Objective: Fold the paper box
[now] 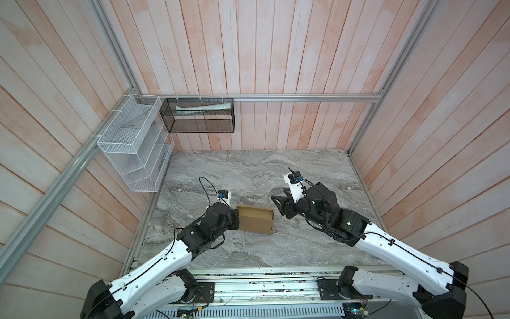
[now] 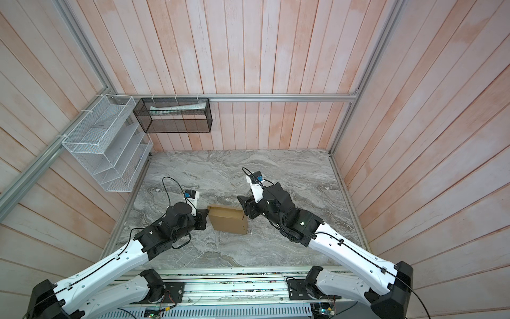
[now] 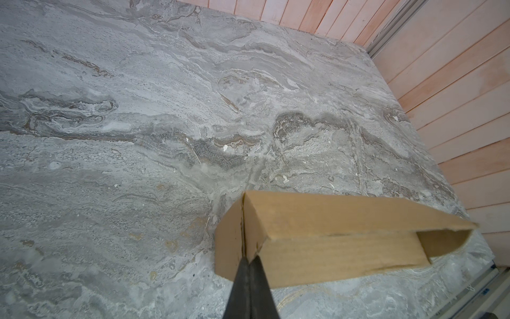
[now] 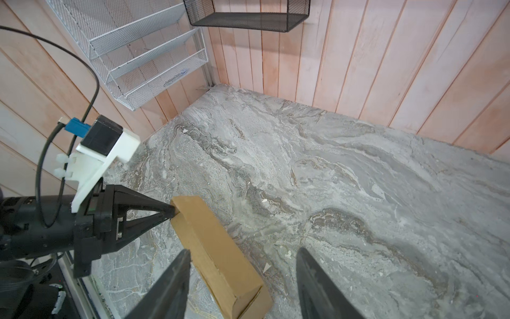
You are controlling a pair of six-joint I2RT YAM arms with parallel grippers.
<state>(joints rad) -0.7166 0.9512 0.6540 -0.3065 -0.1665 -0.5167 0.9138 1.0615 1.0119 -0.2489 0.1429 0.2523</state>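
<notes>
The paper box (image 1: 255,219) is a plain brown cardboard box held above the marble table (image 1: 248,171) by my left gripper, seen in both top views (image 2: 229,221). It is open along one long side in the left wrist view (image 3: 317,237). My left gripper (image 3: 249,258) is shut, and its tips grip the seam at the box's left end (image 1: 237,218). My right gripper (image 4: 245,251) stands open at the box's right end. The near end of the paper box (image 4: 218,256) lies below its fingers without touching them.
A white wire rack (image 1: 132,143) hangs on the left wall, and a black mesh basket (image 1: 198,116) with paper in it hangs on the back rail. Wooden walls close in the table on three sides.
</notes>
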